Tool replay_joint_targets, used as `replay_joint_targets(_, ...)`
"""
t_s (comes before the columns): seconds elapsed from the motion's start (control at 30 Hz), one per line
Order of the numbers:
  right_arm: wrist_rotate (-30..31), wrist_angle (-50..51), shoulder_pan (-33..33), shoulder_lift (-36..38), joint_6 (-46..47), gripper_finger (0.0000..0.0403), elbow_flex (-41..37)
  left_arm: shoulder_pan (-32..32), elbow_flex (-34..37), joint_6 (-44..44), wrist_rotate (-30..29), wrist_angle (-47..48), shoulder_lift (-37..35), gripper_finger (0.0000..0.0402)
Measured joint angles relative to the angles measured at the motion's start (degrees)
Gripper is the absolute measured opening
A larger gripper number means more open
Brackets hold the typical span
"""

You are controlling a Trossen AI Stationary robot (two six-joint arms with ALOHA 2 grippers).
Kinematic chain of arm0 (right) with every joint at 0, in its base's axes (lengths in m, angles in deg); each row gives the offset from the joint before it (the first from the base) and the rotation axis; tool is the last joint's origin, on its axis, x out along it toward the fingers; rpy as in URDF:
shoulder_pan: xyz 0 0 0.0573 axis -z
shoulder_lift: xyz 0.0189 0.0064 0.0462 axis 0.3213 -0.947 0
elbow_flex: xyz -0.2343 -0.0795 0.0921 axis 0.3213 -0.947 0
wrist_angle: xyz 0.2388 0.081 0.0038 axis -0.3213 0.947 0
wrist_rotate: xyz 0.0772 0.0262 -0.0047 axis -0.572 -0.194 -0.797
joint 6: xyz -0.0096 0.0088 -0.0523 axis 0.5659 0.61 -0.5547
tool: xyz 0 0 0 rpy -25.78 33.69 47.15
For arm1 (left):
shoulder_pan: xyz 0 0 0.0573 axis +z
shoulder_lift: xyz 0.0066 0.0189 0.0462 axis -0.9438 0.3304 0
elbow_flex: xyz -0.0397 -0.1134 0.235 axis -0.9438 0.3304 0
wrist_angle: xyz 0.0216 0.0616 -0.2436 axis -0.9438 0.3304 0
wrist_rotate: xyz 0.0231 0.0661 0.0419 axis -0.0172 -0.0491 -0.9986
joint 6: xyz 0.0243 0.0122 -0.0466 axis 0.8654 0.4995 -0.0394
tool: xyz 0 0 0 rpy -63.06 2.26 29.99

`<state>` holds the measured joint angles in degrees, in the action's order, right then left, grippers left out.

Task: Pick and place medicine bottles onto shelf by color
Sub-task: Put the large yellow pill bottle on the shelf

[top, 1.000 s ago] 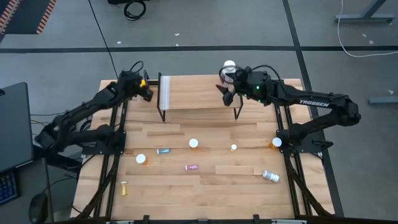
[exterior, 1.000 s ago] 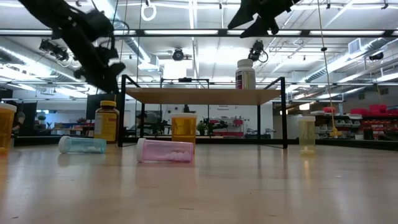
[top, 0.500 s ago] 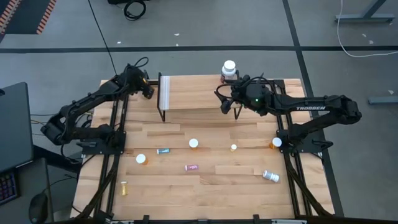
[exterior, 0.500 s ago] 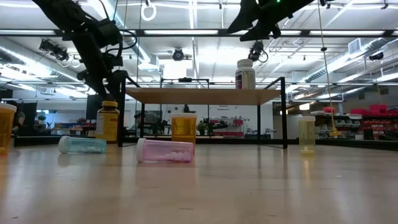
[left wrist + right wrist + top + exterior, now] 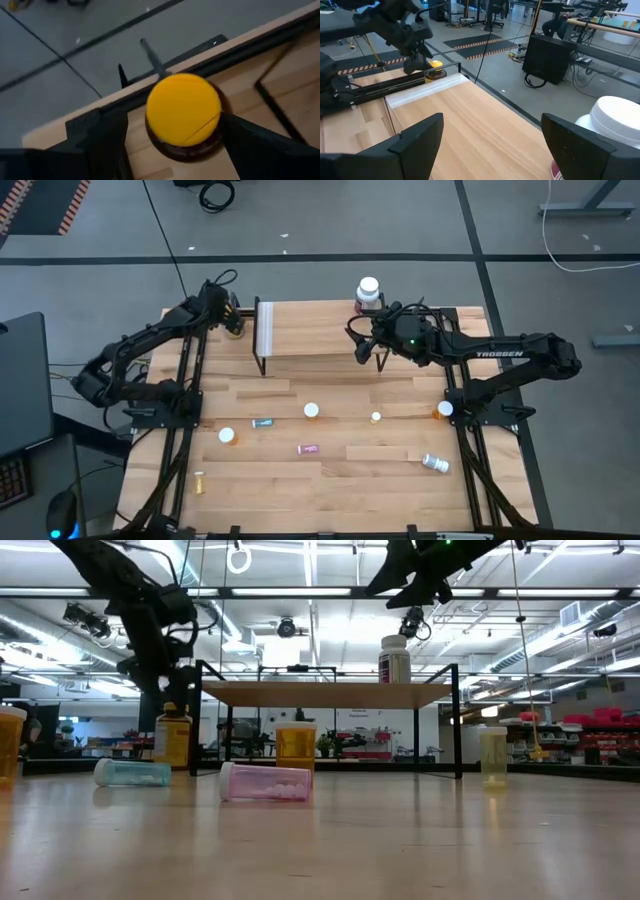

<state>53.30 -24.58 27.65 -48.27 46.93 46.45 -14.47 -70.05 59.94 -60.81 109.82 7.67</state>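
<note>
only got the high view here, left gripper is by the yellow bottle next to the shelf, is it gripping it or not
Observer: Not gripping. In the left wrist view the left gripper stands open, its fingers either side of the yellow-capped bottle.
Operator: bottle on the table or the shelf
Observer: On the table; the low view shows it standing upright beside the shelf, below its top.
Operator: and the right gripper
Observer: The right gripper is open and empty above the shelf top, the white-capped bottle beside it.
</note>
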Motion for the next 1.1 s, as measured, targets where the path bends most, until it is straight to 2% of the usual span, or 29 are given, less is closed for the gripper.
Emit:
replay_joint_targets(0.2, 0.0, 0.0, -0.7, 0.0, 0.0, 0.0345, 0.0, 2.2, -0.1, -1.3, 2.1, -4.5, 3.3, 0.0318)
replay_joint_targets(0.47, 0.0, 0.1, -1.0, 0.0, -0.3, 0.0345, 0.0, 2.2, 0.0, -1.1, 2.4, -5.5, 3.6, 0.0311)
replay_joint_targets(0.57, 0.0, 0.5, -1.0, 0.0, -0.3, 0.0345, 0.0, 2.2, 0.0, -0.6, 2.4, -5.4, 3.6, 0.0288)
replay_joint_targets(0.73, 0.0, 0.5, -1.0, 0.0, -0.5, 0.0345, 0.0, 2.0, -0.2, 2.1, 2.7, -5.5, 3.5, 0.0220)
replay_joint_targets(1.1, 0.0, 1.7, -1.0, 0.2, -0.6, 0.0345, 0.0, 2.0, -9.1, 2.4, 2.4, 6.7, 3.6, 0.0215)
